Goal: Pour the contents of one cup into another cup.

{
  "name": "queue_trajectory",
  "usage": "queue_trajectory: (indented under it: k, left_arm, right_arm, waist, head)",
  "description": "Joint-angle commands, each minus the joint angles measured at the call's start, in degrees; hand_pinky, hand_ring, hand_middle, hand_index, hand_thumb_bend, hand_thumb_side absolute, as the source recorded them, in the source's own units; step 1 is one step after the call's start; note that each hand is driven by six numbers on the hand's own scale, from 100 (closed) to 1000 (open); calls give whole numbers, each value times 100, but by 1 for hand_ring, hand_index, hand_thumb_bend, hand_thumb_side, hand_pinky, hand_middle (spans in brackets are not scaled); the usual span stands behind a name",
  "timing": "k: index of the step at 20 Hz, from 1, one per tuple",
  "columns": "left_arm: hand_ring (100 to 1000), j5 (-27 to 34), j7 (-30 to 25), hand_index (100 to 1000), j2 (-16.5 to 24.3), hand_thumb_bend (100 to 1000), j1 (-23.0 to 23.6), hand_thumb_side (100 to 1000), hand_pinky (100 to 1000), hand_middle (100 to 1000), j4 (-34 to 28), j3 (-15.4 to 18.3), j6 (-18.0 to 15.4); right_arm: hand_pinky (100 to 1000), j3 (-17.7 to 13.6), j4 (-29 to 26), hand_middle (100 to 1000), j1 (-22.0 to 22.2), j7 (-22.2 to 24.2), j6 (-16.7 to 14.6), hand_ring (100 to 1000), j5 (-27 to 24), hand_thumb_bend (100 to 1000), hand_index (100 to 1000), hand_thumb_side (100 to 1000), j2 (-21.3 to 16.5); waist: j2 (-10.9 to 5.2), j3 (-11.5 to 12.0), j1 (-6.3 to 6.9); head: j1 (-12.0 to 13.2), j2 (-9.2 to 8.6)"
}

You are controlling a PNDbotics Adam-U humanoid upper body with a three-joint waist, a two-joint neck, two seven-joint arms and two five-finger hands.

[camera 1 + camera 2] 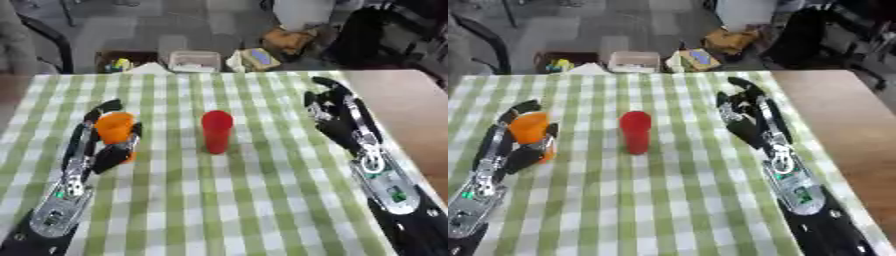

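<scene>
An orange cup [116, 128] stands at the left of the green-and-white checked table [236, 200], and my left hand [109, 145] has its fingers and thumb curled round it. A red cup [216, 131] stands upright in the middle of the table, free of both hands. My right hand [334, 117] lies at the right, well clear of the red cup, fingers half curled and holding nothing. The cups' insides cannot be made out.
The cloth ends at the right on a bare brown tabletop [411, 105]. Beyond the far edge, on the floor, are boxes and bags [194, 60] and a chair [44, 35].
</scene>
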Motion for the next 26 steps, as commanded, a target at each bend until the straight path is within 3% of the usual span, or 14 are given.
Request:
queue_trajectory:
  k: [1, 7, 12, 15, 26]
  left_arm:
    - [411, 181, -32, 867, 178, 225, -57, 226, 364, 761, -512, -92, 91]
    - [412, 480, -235, 867, 121, 221, -16, 226, 364, 759, -1120, -313, 246]
    - [412, 642, -399, 867, 7, 214, -22, 228, 364, 758, -1415, -458, 337]
    - [412, 698, -461, 867, -60, 210, -31, 229, 364, 758, -1505, -508, 367]
    - [412, 898, -616, 867, -160, 201, -24, 227, 364, 757, -1860, -666, 426]
  right_arm:
    - [513, 83, 270, 348, -175, 158, -94, 710, 269, 281, 872, 493, -26]
    - [537, 216, 872, 394, -427, 301, -436, 771, 936, 445, 897, 452, 183]
    - [634, 207, 1278, 458, -643, 201, -664, 850, 1472, 504, 915, 450, 337]
    - [686, 177, 1458, 486, -737, 117, -747, 882, 1671, 521, 922, 449, 402]
    - [724, 52, 1757, 514, -895, -97, -796, 904, 1935, 546, 930, 452, 438]
  waist:
    - [-144, 49, 16]
    - [-170, 269, 67]
    - [-170, 454, 114]
    - [-159, 557, 143]
    - [-94, 766, 241]
  head:
    - [-62, -58]
    - [-180, -74]
    - [-286, -111]
    - [-326, -147]
    - [-300, -259]
